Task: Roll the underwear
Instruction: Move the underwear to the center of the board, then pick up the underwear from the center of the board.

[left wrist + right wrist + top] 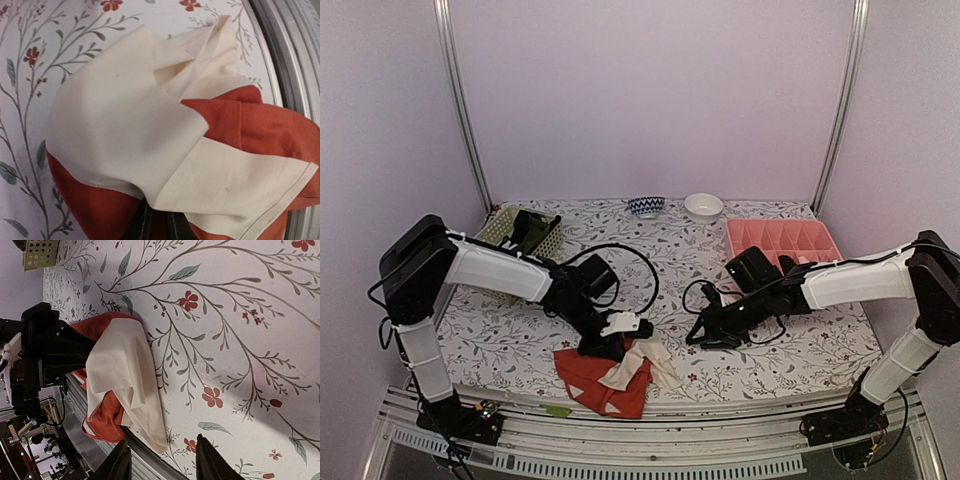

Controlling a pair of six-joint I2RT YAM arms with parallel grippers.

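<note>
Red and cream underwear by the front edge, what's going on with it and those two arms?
The left claw looks pinched shut on the red and cream underwear, with cloth draped over its fingers. The rest lies crumpled, not rolled, on the floral table near the front edge. The right claw hangs open off to the side, low over the table, holding nothing.

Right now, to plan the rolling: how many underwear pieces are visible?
2: red-orange underwear at the near edge; black underwear in the green basket, which may hide more.
</note>
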